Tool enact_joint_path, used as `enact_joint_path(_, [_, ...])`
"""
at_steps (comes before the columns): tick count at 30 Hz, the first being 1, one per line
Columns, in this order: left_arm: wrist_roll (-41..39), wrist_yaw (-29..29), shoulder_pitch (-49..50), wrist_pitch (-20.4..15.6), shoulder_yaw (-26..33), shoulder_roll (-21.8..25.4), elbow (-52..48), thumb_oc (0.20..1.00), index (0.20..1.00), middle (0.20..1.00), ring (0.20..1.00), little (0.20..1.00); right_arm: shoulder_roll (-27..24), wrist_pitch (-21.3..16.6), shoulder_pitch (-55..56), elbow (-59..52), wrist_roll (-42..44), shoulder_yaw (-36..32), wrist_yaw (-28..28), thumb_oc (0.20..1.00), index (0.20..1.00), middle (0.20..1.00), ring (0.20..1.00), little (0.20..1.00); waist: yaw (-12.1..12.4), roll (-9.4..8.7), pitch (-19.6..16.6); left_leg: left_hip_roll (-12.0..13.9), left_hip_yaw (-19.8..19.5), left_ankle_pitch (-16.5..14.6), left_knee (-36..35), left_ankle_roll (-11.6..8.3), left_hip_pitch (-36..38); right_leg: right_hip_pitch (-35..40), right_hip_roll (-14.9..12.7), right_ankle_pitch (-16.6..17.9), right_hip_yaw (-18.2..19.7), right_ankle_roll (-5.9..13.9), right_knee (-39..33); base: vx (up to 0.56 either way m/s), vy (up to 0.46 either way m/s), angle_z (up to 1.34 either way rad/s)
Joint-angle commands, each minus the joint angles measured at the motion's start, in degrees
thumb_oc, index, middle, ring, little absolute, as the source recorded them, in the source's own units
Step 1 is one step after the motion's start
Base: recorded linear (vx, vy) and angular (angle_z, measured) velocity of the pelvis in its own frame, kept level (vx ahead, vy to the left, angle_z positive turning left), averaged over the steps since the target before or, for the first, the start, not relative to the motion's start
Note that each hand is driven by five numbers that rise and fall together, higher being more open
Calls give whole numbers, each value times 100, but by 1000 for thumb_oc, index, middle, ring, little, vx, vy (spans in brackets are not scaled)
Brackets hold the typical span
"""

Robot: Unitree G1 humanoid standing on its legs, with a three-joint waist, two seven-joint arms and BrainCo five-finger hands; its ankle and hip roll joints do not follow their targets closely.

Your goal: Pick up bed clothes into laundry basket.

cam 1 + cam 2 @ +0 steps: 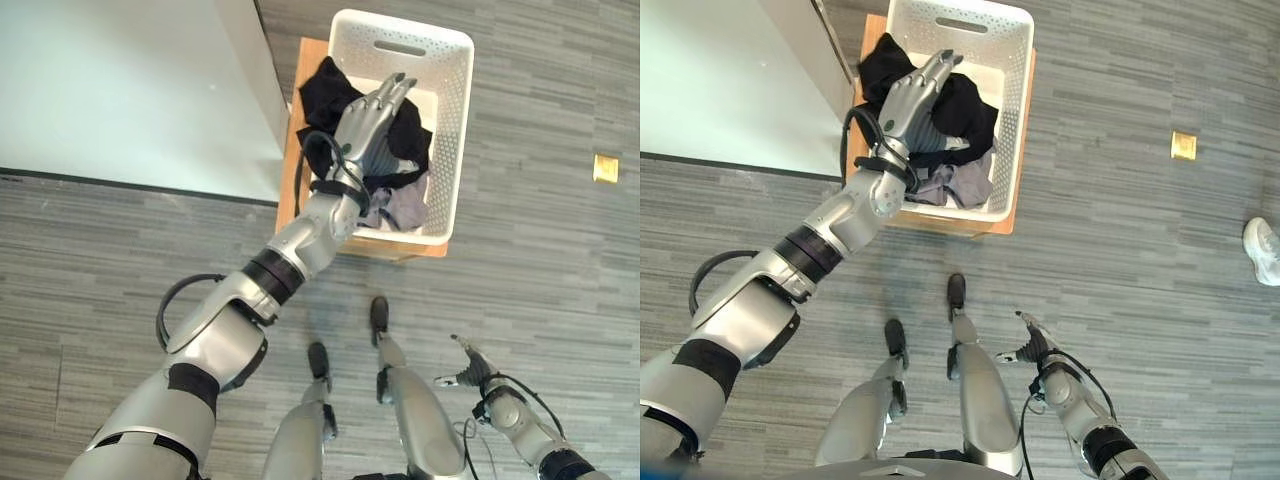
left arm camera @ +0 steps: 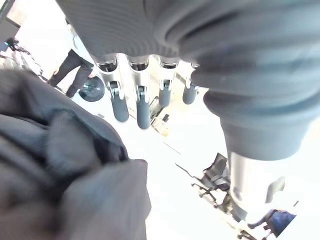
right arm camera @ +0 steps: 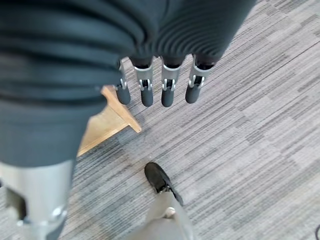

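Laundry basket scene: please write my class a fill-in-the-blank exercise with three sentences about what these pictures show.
1. The white perforated plastic laundry basket stands on a low ____ stand.
2. The left robot hand, fingers straight, is over the ____ garment lying in the basket.
3. The right robot hand hangs low over the grey ____.

Missing words: wooden; black; floor

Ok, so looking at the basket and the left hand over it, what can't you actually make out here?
- Basket bottom: hidden by the black cloth and a pale grey garment, eye views.
- Left hand palm side: turned away, so contact with the cloth is unclear.
- Cloth in the left wrist view: blurred, type unreadable.
- White surface: cut off by the edge.
- Right hand: idle, low.
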Motion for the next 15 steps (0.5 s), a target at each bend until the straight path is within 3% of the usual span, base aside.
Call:
enact_joint_path(1, [-95, 250, -361, -310, 390, -358, -20, 1000, 1000, 1000, 1000, 1000, -307, -51, 512, -188, 6, -206, -43, 1000, 1000, 1000, 1000, 1000, 72, 416, -275, 419, -699, 475, -117, -225, -411, 769, -418, -626, -331, 801, 88, 45, 2, 5])
enact_joint_path(6, [-543, 247, 22, -480, 639, -455, -386, 1000, 1000, 1000, 1000, 1000, -405, -6, 678, -409, -124, -327, -43, 1000, 1000, 1000, 1000, 1000, 42, 398, -496, 444, -646, 383, -117, -216, -123, 1002, -425, -674, -305, 798, 88, 72, -21, 2])
enact_joint_path(9, [-1414, 194, 616, -821, 1053, -418, -845, 1000, 1000, 1000, 1000, 1000, -466, 4, 784, -831, -187, -569, -85, 1000, 1000, 1000, 1000, 1000, -14, 345, -709, 467, -594, 324, -117, -224, 61, 1160, -427, -712, -297, 784, 88, 104, -38, -3])
enact_joint_path(12, [-2043, 17, 1295, -1041, 1484, -67, -1509, 1000, 1000, 1000, 1000, 1000, -532, 9, 1019, -1535, -303, -902, -101, 1000, 1000, 1000, 1000, 1000, -77, 308, -987, 482, -520, 272, -117, -228, 217, 1290, -407, -756, -264, 771, 88, 156, -42, -12])
enact_joint_path(13, [-2696, -184, 1988, -1301, 1924, 311, -2164, 1000, 1000, 1000, 1000, 1000, -502, 55, 1065, -1821, -305, -1155, -121, 1000, 1000, 1000, 1000, 1000, -89, 300, -1196, 490, -494, 263, -117, -232, 284, 1361, -404, -779, -229, 753, 88, 176, -36, -8])
enact_joint_path(15, [-3166, -458, 2745, -1500, 2355, 556, -2732, 1000, 1000, 1000, 1000, 1000, -453, 125, 1107, -2037, -362, -1340, -86, 1000, 1000, 1000, 1000, 1000, -73, 289, -1385, 492, -502, 253, -117, -233, 361, 1451, -404, -813, -221, 732, 88, 131, -24, -5])
